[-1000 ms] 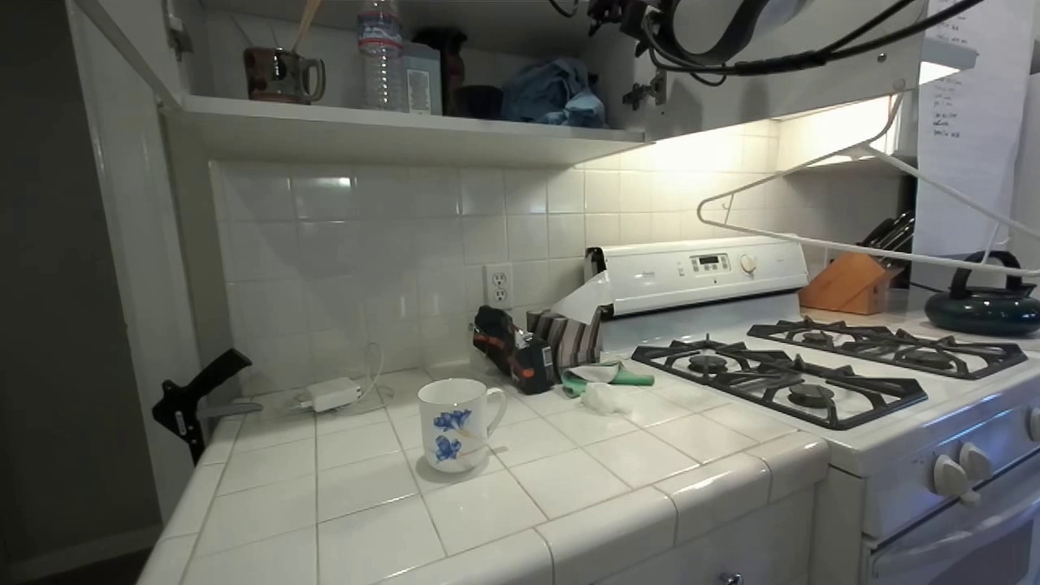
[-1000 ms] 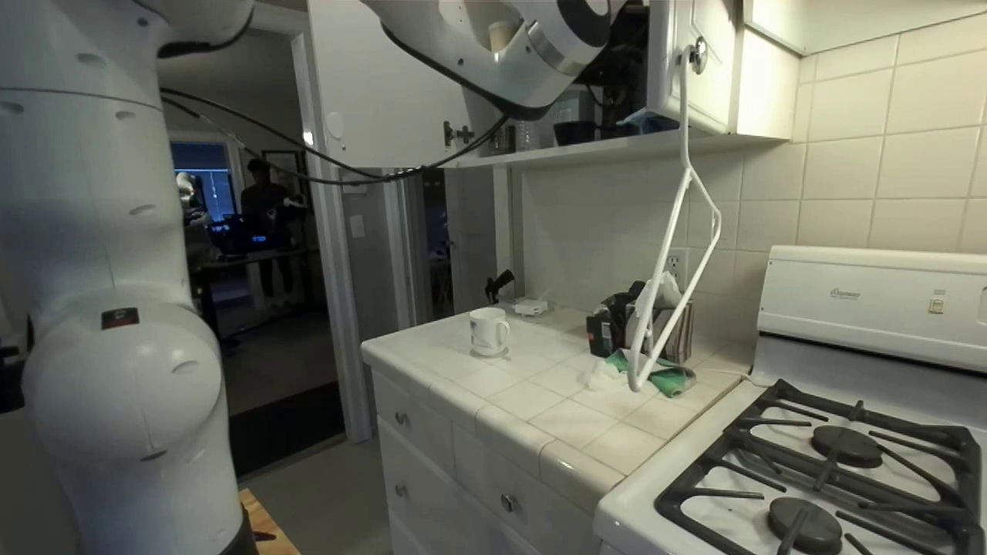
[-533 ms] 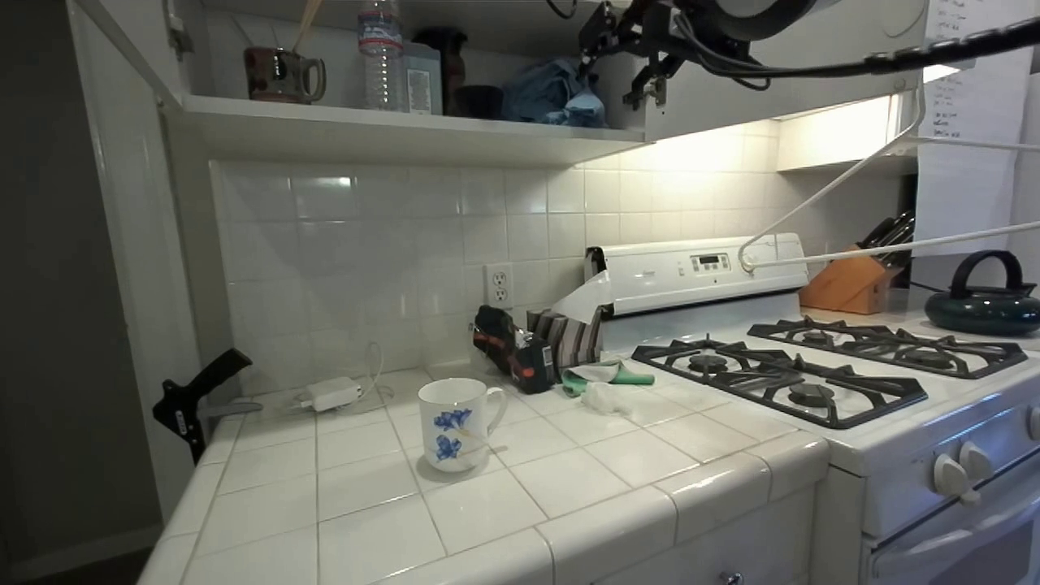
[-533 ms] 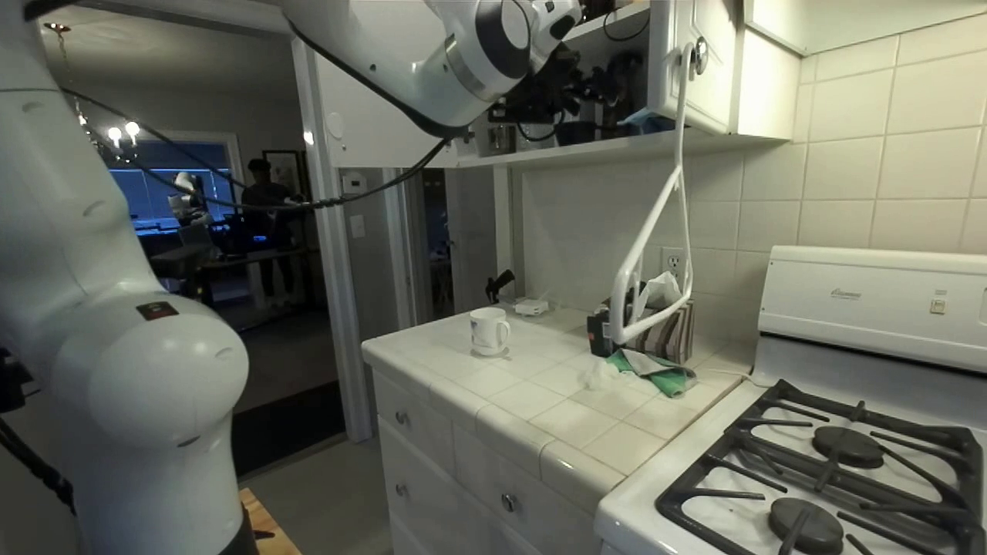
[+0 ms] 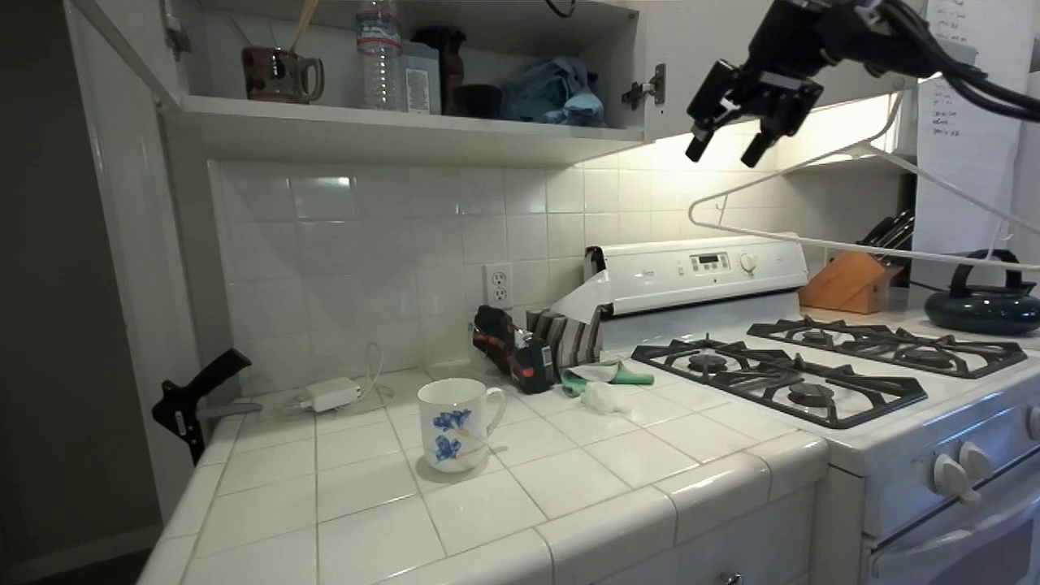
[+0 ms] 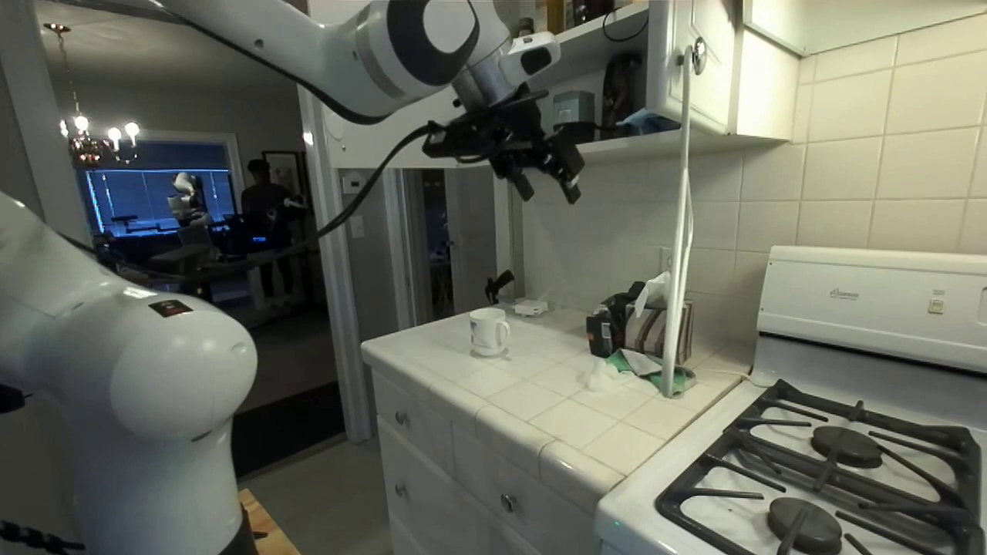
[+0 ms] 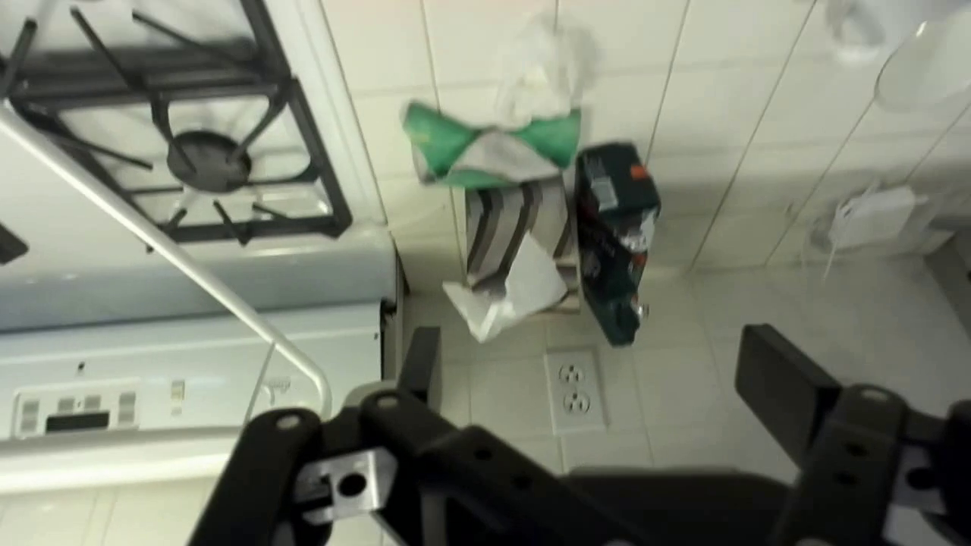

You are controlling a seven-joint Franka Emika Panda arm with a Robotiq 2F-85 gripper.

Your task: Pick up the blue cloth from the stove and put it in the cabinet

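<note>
Cloth (image 5: pixel 552 93): is lying bunched in the cabinet (image 5: pixel 406 127).
Claw (image 5: pixel 725 150): is hanging outside, jaws gaping around nothing.
Cabinet: is holding the cloth, so placing is looking done; probably only withdrawal is remaining.
</note>
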